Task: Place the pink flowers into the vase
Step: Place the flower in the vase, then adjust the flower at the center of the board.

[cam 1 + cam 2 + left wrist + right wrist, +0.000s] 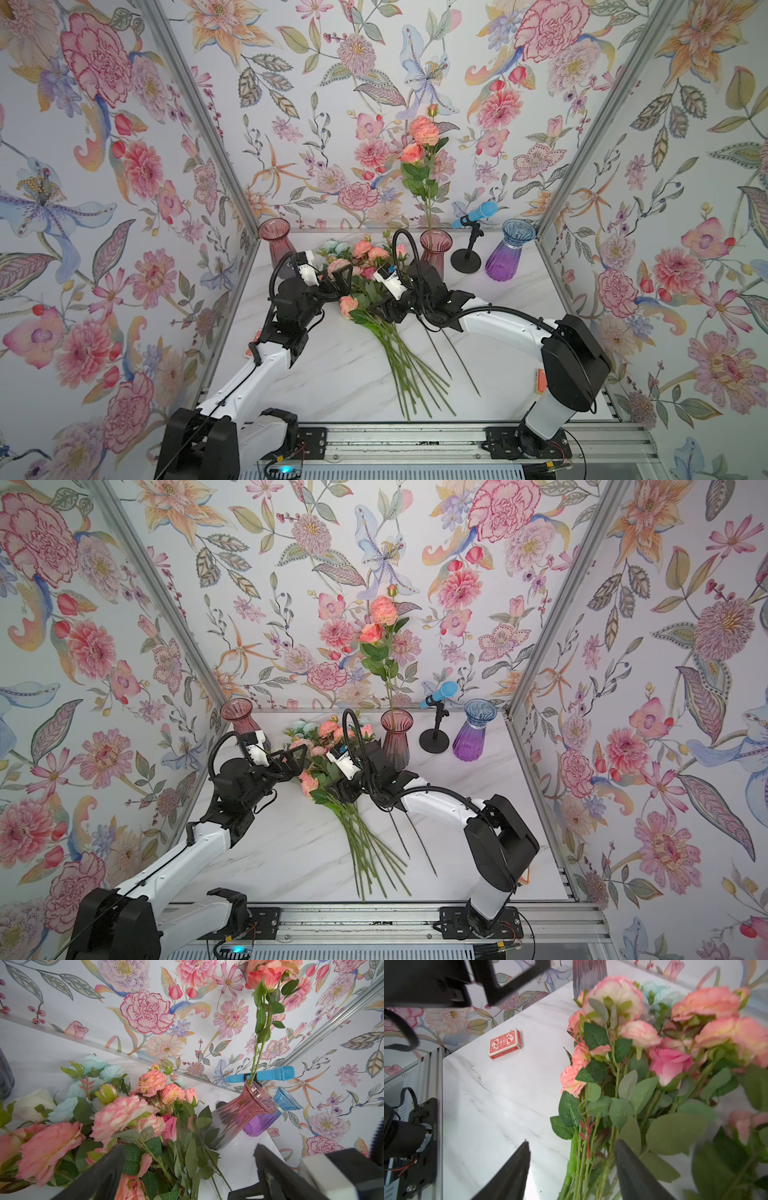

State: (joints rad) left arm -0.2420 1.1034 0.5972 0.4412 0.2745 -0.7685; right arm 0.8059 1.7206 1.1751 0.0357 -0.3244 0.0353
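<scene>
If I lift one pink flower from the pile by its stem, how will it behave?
Probably top-heavy: the pink flowers carry big blooms on long thin stems, so the head may sag. Leaves and stems overlap in the pile, so neighbours could drag along.

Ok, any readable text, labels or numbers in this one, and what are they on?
"J8260207021", digits not sure: white print on the black mounting plate.
Red card box: one line of print along its side, too small to read.
Nothing else is legible.
</scene>
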